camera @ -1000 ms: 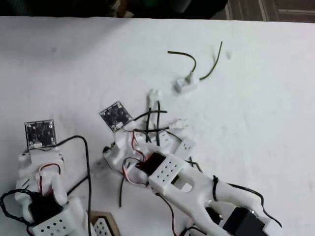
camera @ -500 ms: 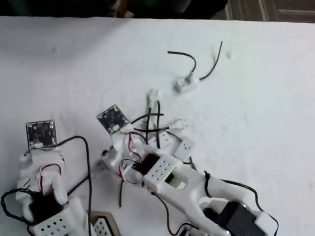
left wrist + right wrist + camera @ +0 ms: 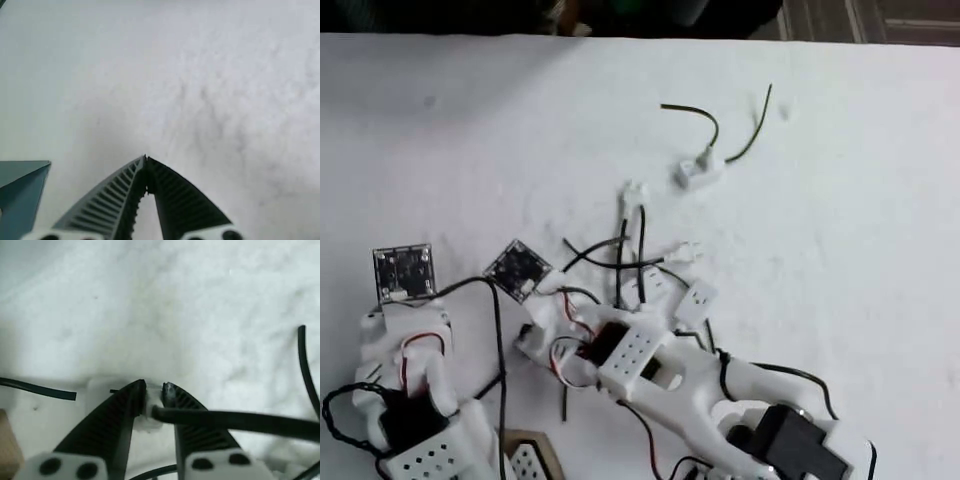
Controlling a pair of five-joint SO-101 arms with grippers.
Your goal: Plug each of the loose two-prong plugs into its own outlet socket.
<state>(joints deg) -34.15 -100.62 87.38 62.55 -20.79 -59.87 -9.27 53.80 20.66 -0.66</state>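
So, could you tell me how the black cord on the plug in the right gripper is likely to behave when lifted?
Probably floppy: the black cord leaves the white plug in the right gripper and trails off in a slight curve over the table. Likely light, being thin. It may snag, since other black cords cross nearby.

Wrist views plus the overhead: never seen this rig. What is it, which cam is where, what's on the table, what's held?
Two robot arms sit side by side at a white table. The high view looks down from a fixed camera. Each wrist view comes from a camera on one arm, looking along its gripper. On the table lie a white outlet socket, a tangle of black cords, and a white block with two dark cords. The left gripper is shut on nothing, over bare table. The right gripper is clamped on a white plug whose black cord trails away.
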